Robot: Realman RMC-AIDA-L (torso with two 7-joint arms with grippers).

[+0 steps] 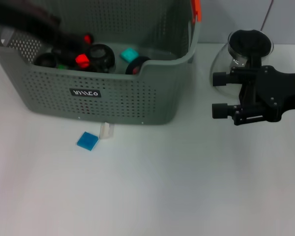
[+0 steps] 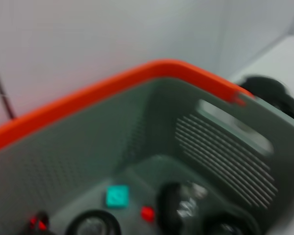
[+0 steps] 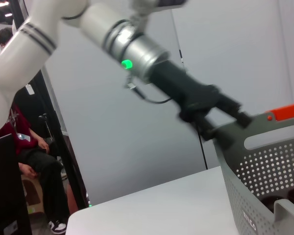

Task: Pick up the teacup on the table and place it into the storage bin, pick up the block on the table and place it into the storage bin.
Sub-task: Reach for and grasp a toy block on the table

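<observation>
While over storage bin (image 1: pixel 113 93), left claw (image 1: pixel 71 42).

Storage bin (image 1: pixel 113 105) sits at the back left of the surface (image 1: pixel 162 187). Inside it: several round items and a small square block (image 1: pixel 129 54) toward the bin's right half. Left gripper (image 1: pixel 71 42) reaches over the bin's left rear, above the contents. In front of the bin, on the surface, a flat block (image 1: pixel 87 140) lies near the front wall, a smaller piece (image 1: pixel 106 131) just right of it, touching the bin's base. Glass pitcher (image 1: pixel 236 61) stands right of the bin, well apart. Right gripper (image 1: pixel 221 94) hovers just in front of the pitcher, jaws pointing left toward the bin.
</observation>
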